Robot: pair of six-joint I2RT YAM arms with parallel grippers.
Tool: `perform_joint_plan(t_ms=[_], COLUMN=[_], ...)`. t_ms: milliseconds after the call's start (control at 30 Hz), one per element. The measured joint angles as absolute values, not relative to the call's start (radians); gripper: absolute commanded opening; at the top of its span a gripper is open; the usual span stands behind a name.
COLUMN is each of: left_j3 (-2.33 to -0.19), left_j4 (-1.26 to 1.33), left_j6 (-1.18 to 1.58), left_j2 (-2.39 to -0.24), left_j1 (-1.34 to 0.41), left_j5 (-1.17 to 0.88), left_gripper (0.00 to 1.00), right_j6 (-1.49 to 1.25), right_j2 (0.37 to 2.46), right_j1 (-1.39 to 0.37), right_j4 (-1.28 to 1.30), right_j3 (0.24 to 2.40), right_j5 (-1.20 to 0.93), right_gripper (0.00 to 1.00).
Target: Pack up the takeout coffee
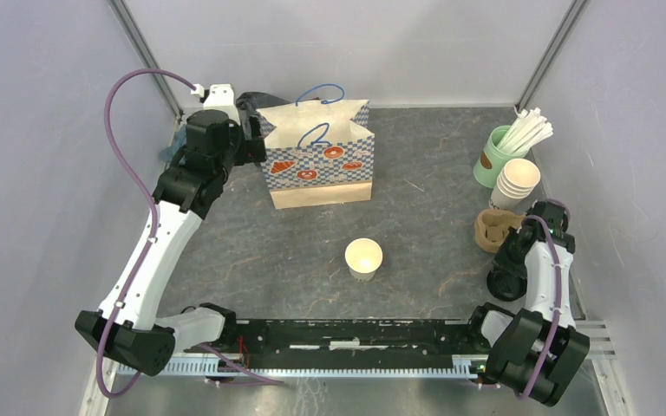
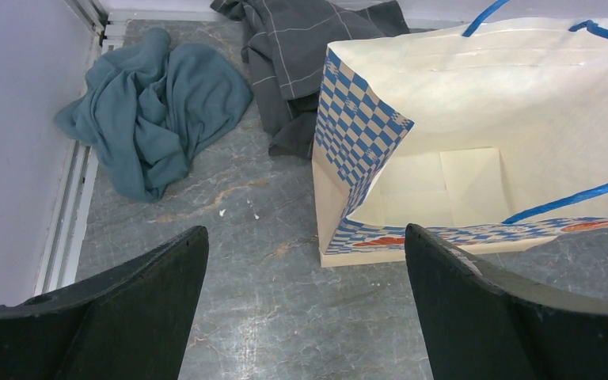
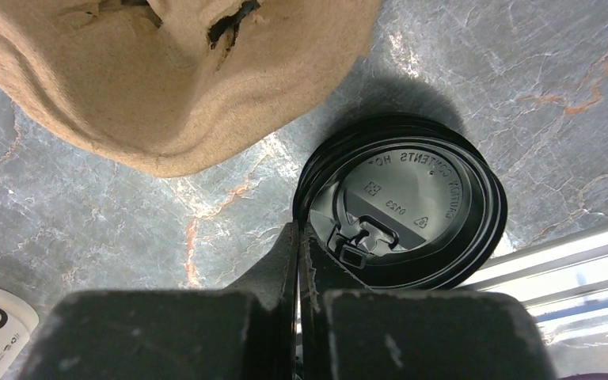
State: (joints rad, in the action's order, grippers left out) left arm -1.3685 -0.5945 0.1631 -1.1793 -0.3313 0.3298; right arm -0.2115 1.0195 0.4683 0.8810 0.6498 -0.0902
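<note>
No cup with a black lid on it shows. A lidless cream paper cup [image 1: 363, 258] stands upright mid-table. My right gripper [image 1: 510, 276] [image 3: 299, 229] is shut on the rim of a round black plastic lid [image 3: 408, 206], low at the table's right front; the lid [image 1: 501, 284] seems to top a stack of lids. An open, empty paper bag [image 1: 316, 156] with blue checks and blue handles stands at the back. My left gripper [image 1: 256, 143] [image 2: 306, 237] is open and empty, just left of the bag [image 2: 475, 142].
A brown pulp cup carrier [image 1: 494, 230] [image 3: 166, 79] lies beside the lids. A stack of lidless cream cups [image 1: 516, 182] and a mint-green cup of white straws [image 1: 499, 152] stand at the right. A teal cloth [image 2: 154, 103] and a grey cloth [image 2: 293, 55] lie back left.
</note>
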Motion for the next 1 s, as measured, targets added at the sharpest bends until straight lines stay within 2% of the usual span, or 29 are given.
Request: perform_joint_plan(t_ms=[500, 733, 867, 1000], left_j3=[-1.367, -1.367, -1.374, -1.421], left_j4=[-0.595, -0.596, -0.597, -0.598], left_j6=[0.163, 0.163, 0.163, 0.163], left_j2=[-1.179, -1.168, -1.158, -1.164], left_j1=[-0.331, -0.364, -0.422, -0.488], left_j5=[0.313, 0.311, 0.311, 0.310], left_gripper=[1.00, 1.00, 1.00, 1.00], right_j6=[-0.212, -0.194, -0.149, -0.167], right_j2=[1.007, 0.977, 0.956, 0.928], right_j1=[0.472, 0.474, 0.470, 0.411], right_j4=[0.954, 1.061, 1.073, 0.992], right_j3=[0.762, 0.949, 1.088, 1.097], right_j5=[-0.047, -0.049, -0.150, -0.364], right_gripper=[0.00, 0.00, 0.00, 0.00])
